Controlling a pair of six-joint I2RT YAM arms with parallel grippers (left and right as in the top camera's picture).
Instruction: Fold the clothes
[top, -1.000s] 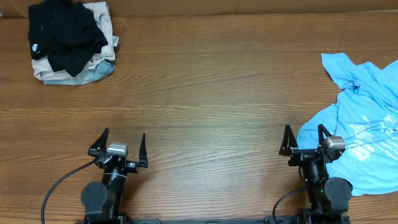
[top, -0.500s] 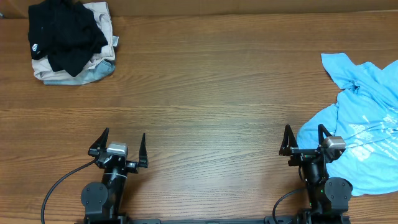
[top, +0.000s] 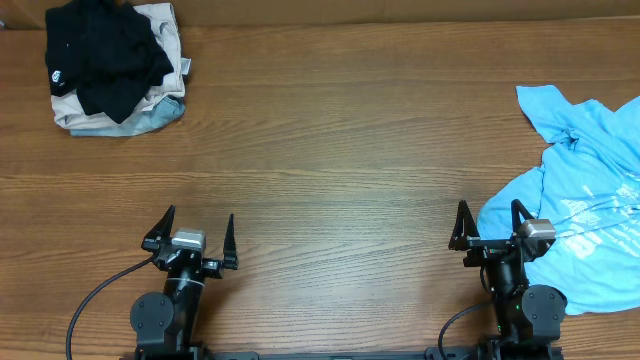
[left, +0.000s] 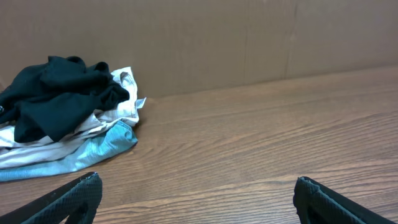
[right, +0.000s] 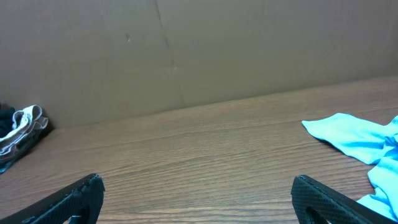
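A pile of clothes sits at the far left corner of the table: a crumpled black T-shirt (top: 105, 55) with a small white logo lies on top of a beige garment and a pale blue one (top: 150, 118). The pile also shows in the left wrist view (left: 62, 93). A bright light blue T-shirt (top: 585, 200) lies rumpled at the right edge, beside my right gripper; its corner shows in the right wrist view (right: 354, 137). My left gripper (top: 190, 238) is open and empty near the front edge. My right gripper (top: 491, 228) is open and empty, just left of the blue shirt.
The wooden table (top: 340, 150) spans the whole view. A brown cardboard wall (left: 249, 37) stands along the far edge. Both arm bases sit at the front edge.
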